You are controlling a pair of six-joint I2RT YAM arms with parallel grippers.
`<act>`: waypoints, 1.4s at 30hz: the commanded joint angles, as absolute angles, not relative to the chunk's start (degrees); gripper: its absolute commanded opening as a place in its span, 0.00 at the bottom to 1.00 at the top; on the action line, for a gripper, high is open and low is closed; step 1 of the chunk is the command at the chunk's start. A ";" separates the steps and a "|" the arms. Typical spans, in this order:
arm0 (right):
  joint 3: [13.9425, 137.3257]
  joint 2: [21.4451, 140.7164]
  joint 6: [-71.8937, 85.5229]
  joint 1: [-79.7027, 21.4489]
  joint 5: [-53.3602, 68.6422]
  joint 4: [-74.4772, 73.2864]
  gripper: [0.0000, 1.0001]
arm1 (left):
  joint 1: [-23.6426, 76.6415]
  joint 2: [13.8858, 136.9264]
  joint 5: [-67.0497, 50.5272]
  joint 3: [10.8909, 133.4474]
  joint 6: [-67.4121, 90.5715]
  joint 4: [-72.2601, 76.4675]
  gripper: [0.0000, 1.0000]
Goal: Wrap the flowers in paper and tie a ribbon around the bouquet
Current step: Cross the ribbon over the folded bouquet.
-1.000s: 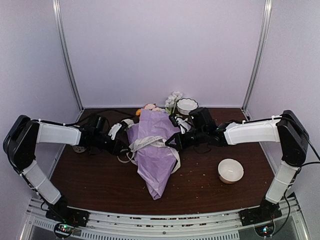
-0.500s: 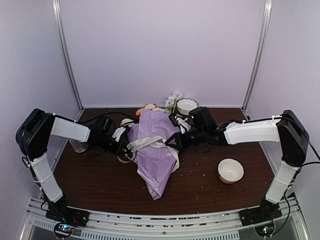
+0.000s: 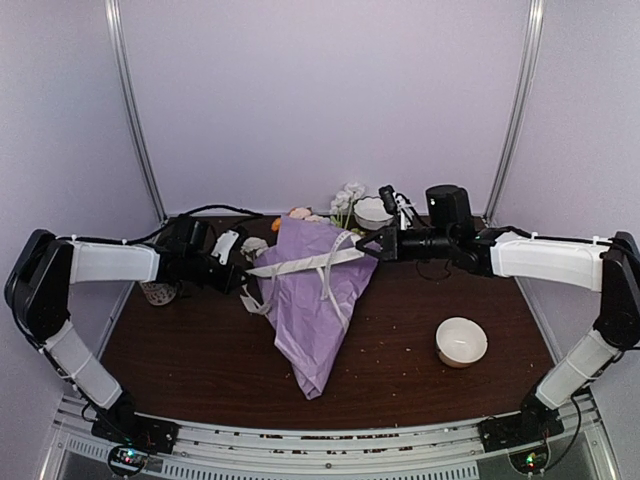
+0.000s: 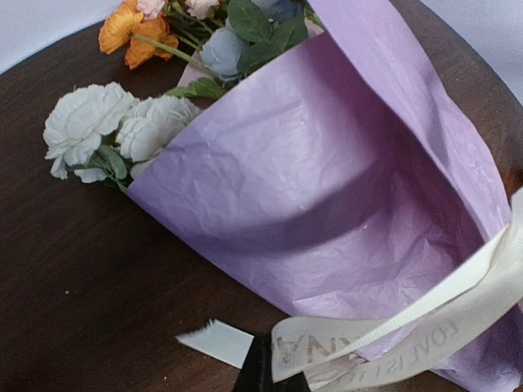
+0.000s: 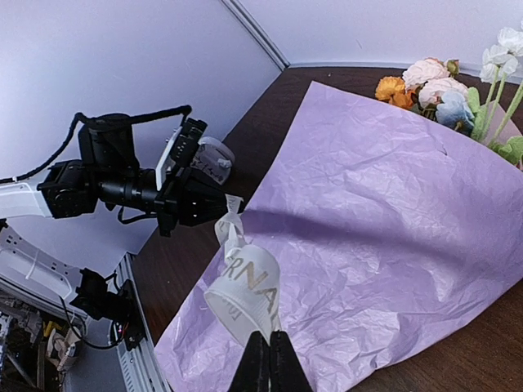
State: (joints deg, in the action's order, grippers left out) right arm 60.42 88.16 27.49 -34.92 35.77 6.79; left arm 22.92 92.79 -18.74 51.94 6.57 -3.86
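The bouquet [image 3: 318, 300] lies on the table, a purple paper [image 4: 327, 180] cone with flowers [image 3: 300, 214] at its far, wide end. White and orange blooms [image 4: 106, 122] poke out of the paper [image 5: 384, 212]. The cream ribbon [image 3: 300, 264] is stretched taut across and above the cone, and slack loops hang down on the paper. My left gripper [image 3: 240, 274] is shut on the ribbon [image 4: 409, 327] at the cone's left edge. My right gripper [image 3: 364, 248] is shut on the ribbon [image 5: 245, 286] above the cone's right side.
One white bowl [image 3: 374, 210] stands at the back beside white flowers [image 3: 347, 197]. Another white bowl [image 3: 461, 341] sits to the front right. A small patterned cup [image 3: 158, 292] stands under the left arm. Side walls close in on both sides.
The left gripper shut on the ribbon and drew back left. The right arm rose and pulled right. The ribbon, which lay slack round the cone, now runs taut above it.
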 commanded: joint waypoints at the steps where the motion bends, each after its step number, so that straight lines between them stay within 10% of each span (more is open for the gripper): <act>1: 59.89 85.19 26.85 -32.70 33.72 5.13 0.00 | 20.91 89.22 -13.81 51.09 5.98 -4.02 0.00; 26: 67.66 92.64 23.84 -38.41 32.62 0.76 0.00 | 29.73 81.27 -2.54 60.70 -3.22 -21.59 0.00; 35: 66.88 93.43 24.97 -38.50 33.30 1.92 0.00 | 29.75 84.20 -4.13 58.56 -1.73 -18.16 0.69; 42: 67.00 94.58 25.70 -38.50 33.45 2.43 0.00 | 32.15 79.16 -12.79 49.44 0.87 -12.74 0.52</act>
State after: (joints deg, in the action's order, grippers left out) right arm 67.33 93.47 24.84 -38.63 33.23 0.97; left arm 30.28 80.36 -6.63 54.02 -1.15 -18.41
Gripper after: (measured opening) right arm 0.007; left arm 0.552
